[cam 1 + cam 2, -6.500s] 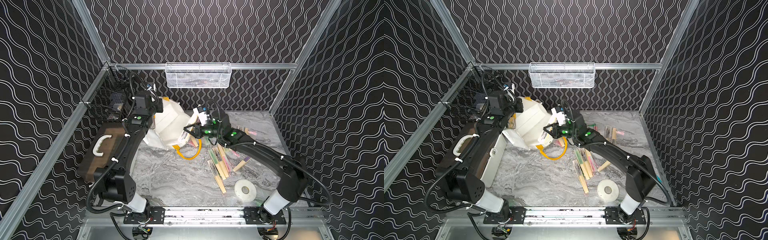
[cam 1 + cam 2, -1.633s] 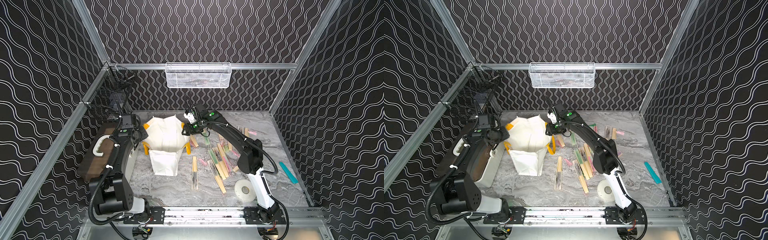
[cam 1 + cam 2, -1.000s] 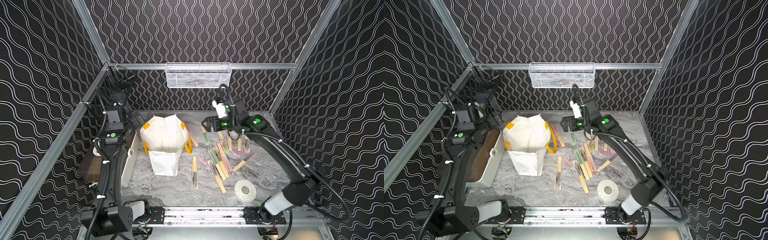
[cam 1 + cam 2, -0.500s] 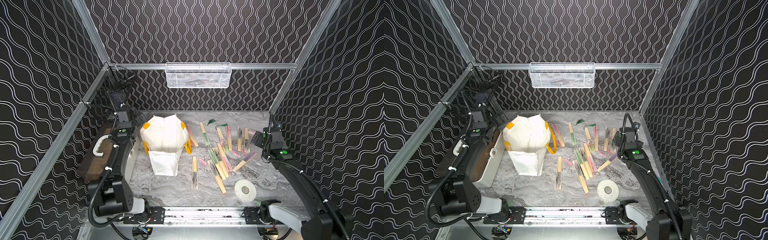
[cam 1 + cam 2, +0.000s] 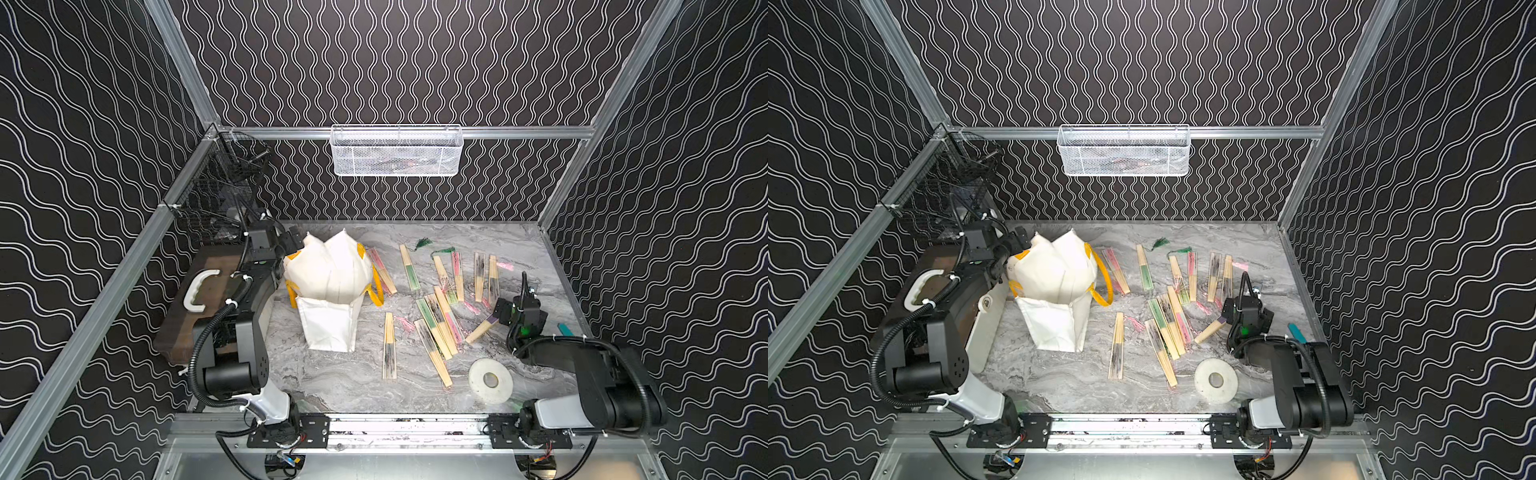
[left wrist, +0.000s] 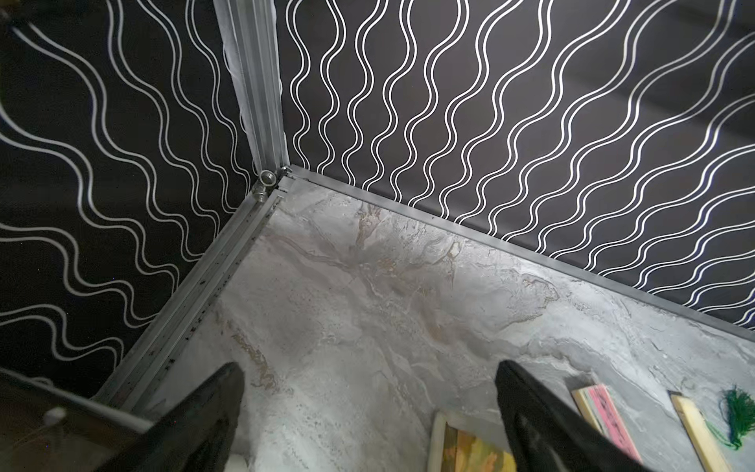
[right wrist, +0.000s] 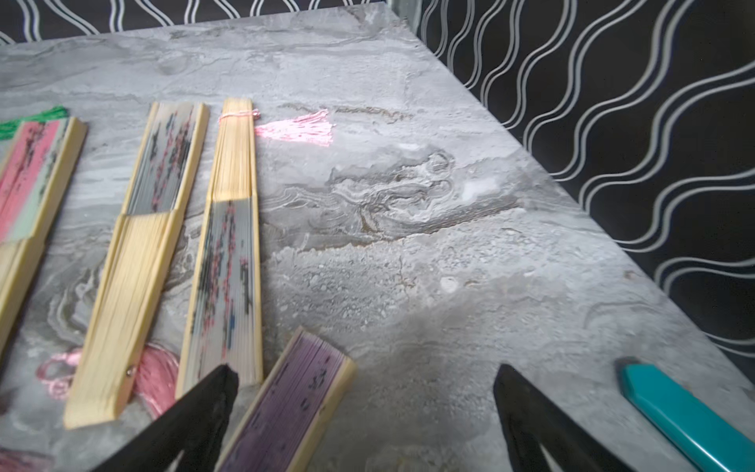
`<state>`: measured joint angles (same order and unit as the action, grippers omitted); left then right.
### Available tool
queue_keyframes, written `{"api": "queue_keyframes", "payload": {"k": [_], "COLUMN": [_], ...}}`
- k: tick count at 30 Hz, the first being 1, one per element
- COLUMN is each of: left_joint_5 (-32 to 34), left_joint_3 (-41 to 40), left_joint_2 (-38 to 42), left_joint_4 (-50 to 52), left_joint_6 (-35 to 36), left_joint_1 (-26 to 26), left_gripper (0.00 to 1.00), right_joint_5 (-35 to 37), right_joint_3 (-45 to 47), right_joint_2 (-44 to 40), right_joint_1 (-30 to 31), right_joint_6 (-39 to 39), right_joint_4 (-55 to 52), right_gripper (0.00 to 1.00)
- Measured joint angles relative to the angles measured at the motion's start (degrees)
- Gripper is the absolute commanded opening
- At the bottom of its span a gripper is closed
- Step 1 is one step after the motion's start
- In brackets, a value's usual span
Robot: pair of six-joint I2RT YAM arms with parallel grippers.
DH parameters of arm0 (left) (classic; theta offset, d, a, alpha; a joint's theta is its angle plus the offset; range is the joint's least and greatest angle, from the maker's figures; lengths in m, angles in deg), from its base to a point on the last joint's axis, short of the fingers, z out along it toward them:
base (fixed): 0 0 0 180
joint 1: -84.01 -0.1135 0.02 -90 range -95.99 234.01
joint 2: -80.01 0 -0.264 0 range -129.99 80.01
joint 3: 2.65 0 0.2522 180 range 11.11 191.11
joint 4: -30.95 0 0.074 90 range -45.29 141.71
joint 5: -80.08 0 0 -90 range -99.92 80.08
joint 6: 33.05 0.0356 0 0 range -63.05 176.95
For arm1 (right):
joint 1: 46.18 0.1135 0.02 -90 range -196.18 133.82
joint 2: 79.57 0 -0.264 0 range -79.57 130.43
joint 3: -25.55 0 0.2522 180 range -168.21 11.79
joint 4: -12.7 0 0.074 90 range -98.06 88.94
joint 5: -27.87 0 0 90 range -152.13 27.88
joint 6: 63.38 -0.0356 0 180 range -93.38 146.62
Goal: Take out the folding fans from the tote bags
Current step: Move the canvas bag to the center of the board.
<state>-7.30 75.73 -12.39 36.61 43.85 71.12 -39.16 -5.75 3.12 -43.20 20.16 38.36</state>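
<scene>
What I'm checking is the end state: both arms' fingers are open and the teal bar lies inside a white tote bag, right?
No: the teal bar lies on the table near the right gripper, not in the tote bags; the right wrist view shows it. Both arms' fingers are open.

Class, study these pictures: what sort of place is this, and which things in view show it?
Most likely a robot test cell in a lab: two robot arms mounted on a front rail, an aluminium frame holding black wave-patterned walls, and folding fans spread beside tote bags.
</scene>
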Motion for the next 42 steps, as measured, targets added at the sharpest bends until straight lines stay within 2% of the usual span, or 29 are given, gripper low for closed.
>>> {"api": "queue_keyframes", "payload": {"k": [4,7,9,12,19,25,29,34,39,42], "left_joint_5": [-0.3,-0.9,-1.4,-2.8,-7.1,-8.5,-11.9,-17.4,-19.8,-18.8], "left_joint_3": [-0.8,-1.0,-1.4,-2.8,-13.0,-17.8,-20.6,-21.8,-20.0,-16.2], "left_joint_2": [-0.2,-0.4,-0.5,-0.5,0.2,-0.2,-2.2,-2.4,0.6,3.5], "left_joint_4": [-2.6,-3.6,-4.4,-6.4,-17.0,-24.0,-28.0,-31.6,-31.2,-27.4], "left_joint_6": [0.9,1.0,1.0,0.7,-4.7,-7.2,-10.6,-16.1,-20.0,-19.8], "left_joint_1": [0.0,0.0,-0.1,-0.2,-0.3,-0.4,-0.4,-0.3,-0.2,-0.2], "left_gripper": [1.0,0.99,0.99,0.99,0.99,0.99,0.99,0.99,0.99,0.89], "right_joint_5": [-5.3,-8.7,-11.6,-11.6,-12.8,-12.8,-12.8,-12.8,-12.8,-12.8], "right_joint_3": [-0.3,-2.9,-4.3,-5.1,-5.0,-5.0,-5.0,-5.0,-5.0,-5.0], "right_joint_2": [6.8,12.1,12.5,12.7,13.0,13.0,13.0,13.0,13.0,13.0], "right_joint_1": [-1.7,-2.2,-3.0,-4.0,-3.9,-4.0,-4.0,-4.0,-4.0,-4.0], "right_joint_6": [0.5,1.2,1.4,1.1,1.1,1.1,1.1,1.1,1.1,1.1], "right_joint_4": [11.7,13.2,13.4,14.5,14.7,14.8,14.9,14.9,14.9,14.9], "right_gripper": [1.0,1.0,1.0,1.0,1.0,1.0,1.0,1.0,1.0,1.0]}}
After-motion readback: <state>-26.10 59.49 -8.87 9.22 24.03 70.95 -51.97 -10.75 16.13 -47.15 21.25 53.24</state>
